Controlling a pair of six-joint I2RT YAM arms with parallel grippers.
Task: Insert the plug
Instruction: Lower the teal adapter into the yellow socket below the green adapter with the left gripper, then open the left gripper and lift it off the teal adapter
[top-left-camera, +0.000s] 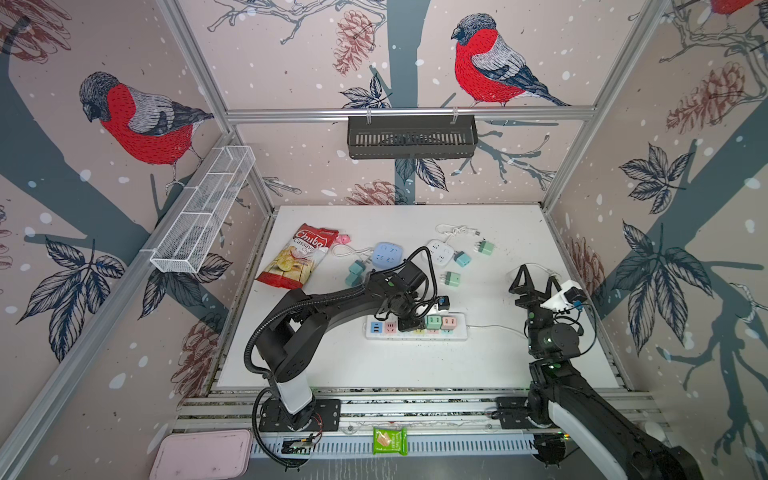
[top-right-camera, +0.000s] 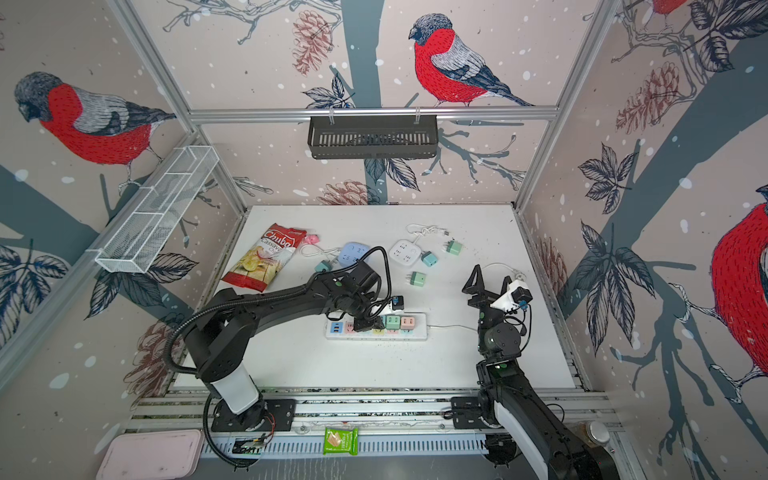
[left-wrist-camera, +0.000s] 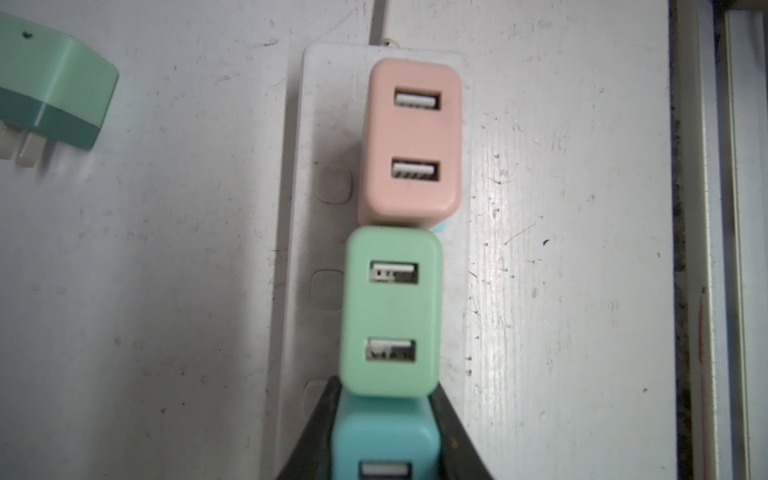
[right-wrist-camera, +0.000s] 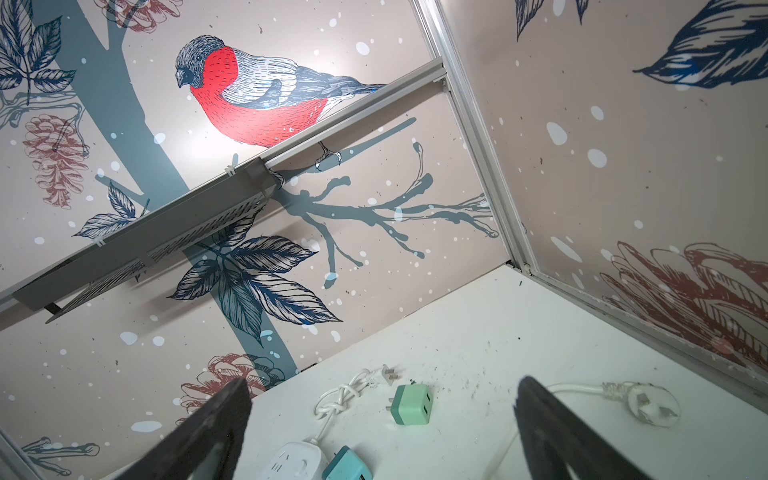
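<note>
Left tool (top-left-camera: 409, 324): jaws closed tight on the teal plug (left-wrist-camera: 386, 436), with dark fingers (left-wrist-camera: 318, 436) on either side of it. The plug stands on the power strip (top-left-camera: 415, 336), in the row, touching the green plug (left-wrist-camera: 390, 311). The pink plug (left-wrist-camera: 411, 141) is next along. How deep the teal plug's prongs sit cannot be told.

Right tool (top-left-camera: 537, 276): jaws spread wide, holding nothing. It is raised above the worktop (top-left-camera: 415, 365), well apart from the strip, beyond its cord end.
</note>
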